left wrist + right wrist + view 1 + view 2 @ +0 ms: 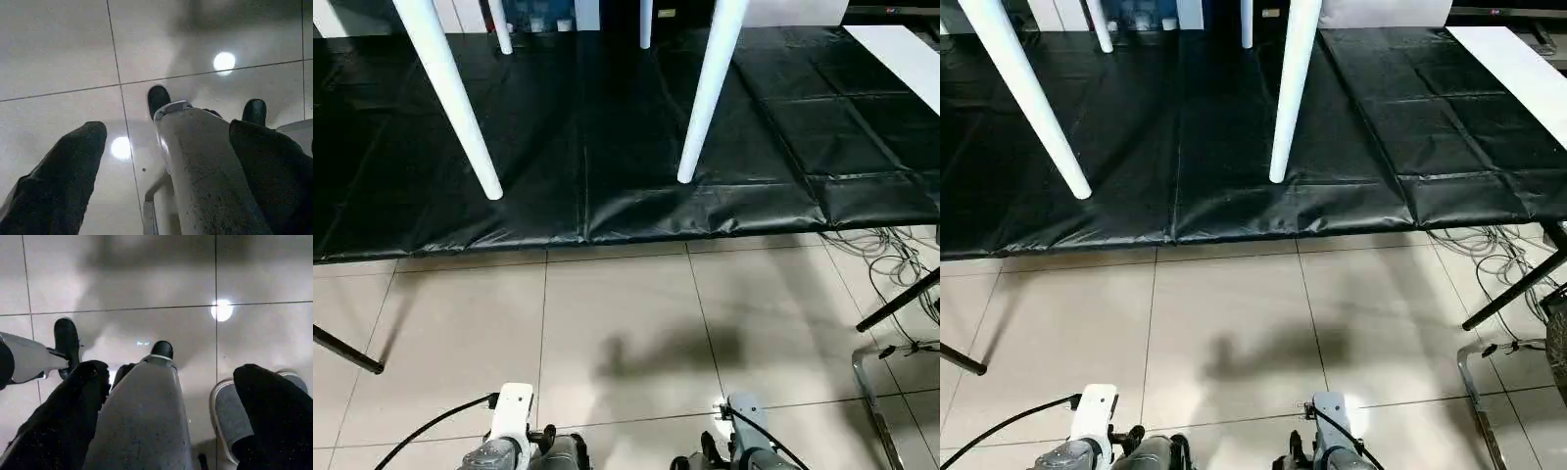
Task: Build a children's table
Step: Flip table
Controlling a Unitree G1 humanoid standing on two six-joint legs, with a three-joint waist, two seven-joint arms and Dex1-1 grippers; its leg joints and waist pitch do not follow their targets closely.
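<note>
- Children's table (709, 93) upright on a black, creased, glossy mat (607, 147), well ahead of both arms; four round, smooth white legs tapering to blunt tips, top cut off by the frame edge.
- Pale glazed floor tiles (617, 323) with thin grout lines, reflecting round lamp spots.
- Left gripper (166, 147): matte black fingers spread wide apart, empty, over the tiles.
- Right gripper (171, 396): likewise spread apart, holding nothing.
- Grey, grainy rounded limb (205, 166) between the fingers, possibly the robot's own leg.
- Loose cables (891, 259) beside the mat's right corner.

Table legs (450, 98): smooth white plastic. Mat (607, 147): glossy black, creased. Floor (607, 323): shiny tile.
</note>
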